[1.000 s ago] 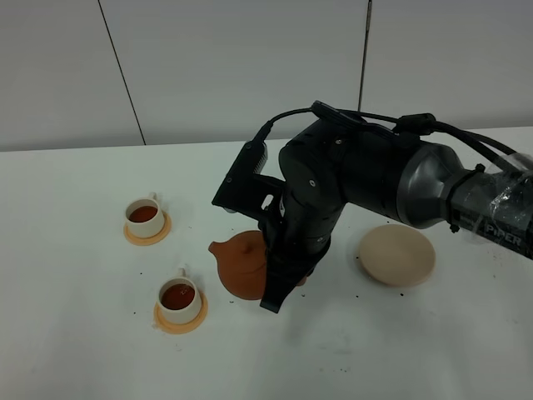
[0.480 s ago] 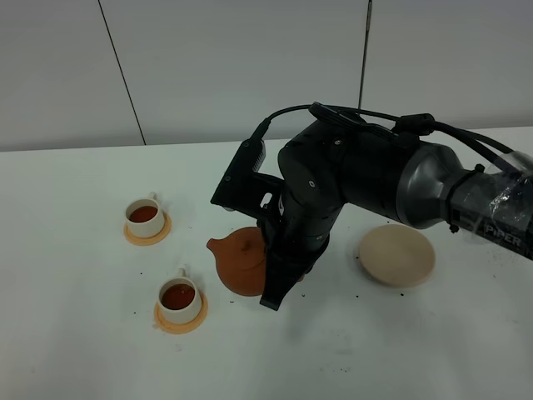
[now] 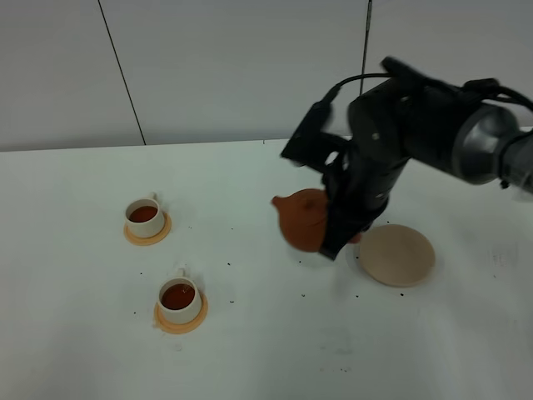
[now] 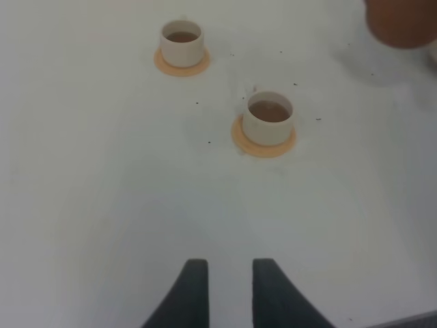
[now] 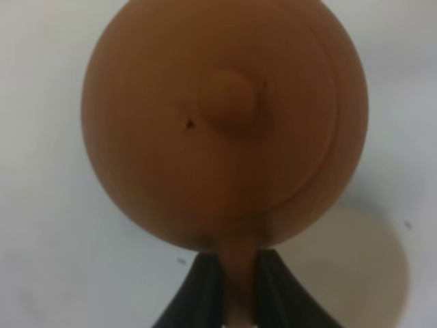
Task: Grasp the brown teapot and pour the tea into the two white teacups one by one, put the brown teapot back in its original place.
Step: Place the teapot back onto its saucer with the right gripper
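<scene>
- Right now the right gripper [image 5: 239, 273] holds the brown teapot [image 3: 305, 218] by its handle, jaws pinched tight on it, pot lifted off the desk.
- In the high view the teapot hangs right of the desk's middle, spout pointing toward the left edge, just beside the beige coaster [image 3: 398, 254] but not on it.
- The right wrist view shows the teapot from above, lid knob [image 5: 231, 101] up, handle clamped between the two dark fingers [image 5: 205, 283].
- The coaster lies flat toward the right edge of the desk [image 3: 75, 333], bare, with the arm's shadow at its near side.
- Two white teacups sit toward the left edge, each on its own orange saucer, both with dark tea inside.
- Far cup [image 3: 144, 215] is nearer the back edge; near cup [image 3: 180, 297] is closer to the front edge, slightly more toward the middle. The two are apart, not touching.
- Left gripper [image 4: 224, 270] hovers above bare desk, jaws apart with a narrow gap, holding nothing.
- The left wrist view shows both cups [image 4: 182, 41] [image 4: 268, 117] ahead of the fingers, well apart from them; a blurred edge of the teapot [image 4: 401, 20] is at the frame corner.
- Small dark specks are scattered on the desk around the cups.
</scene>
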`<state>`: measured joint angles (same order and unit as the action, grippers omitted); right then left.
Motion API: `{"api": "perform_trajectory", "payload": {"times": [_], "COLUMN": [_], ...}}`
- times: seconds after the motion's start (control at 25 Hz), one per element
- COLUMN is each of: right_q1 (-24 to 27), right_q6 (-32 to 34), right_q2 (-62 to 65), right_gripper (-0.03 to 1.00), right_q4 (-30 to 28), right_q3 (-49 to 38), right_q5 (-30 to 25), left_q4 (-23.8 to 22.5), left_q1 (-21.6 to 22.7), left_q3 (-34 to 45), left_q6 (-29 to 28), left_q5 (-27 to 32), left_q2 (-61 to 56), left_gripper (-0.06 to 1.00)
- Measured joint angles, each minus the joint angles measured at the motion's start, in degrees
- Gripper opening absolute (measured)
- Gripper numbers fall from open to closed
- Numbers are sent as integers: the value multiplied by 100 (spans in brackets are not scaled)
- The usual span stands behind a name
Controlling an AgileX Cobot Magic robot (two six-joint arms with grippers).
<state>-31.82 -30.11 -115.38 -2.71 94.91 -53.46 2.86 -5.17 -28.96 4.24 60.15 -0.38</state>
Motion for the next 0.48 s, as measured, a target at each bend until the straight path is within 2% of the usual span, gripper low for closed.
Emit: {"api": "perform_trajectory", "payload": {"times": [0.24, 0.48], "right_q1": [679, 1086], "right_q6": [-17, -4], "right_q2": [56, 191], "right_gripper": [10, 10], "right_q4": [-33, -27], "right_q3": [0, -2], "right_q5": [50, 188], "left_q4": [0, 0], "left_q1": [0, 0], "left_q3": [0, 0], "left_q6": [0, 0], "left_q5": [0, 0], "left_q2": [0, 0], "left_gripper": [23, 23]}}
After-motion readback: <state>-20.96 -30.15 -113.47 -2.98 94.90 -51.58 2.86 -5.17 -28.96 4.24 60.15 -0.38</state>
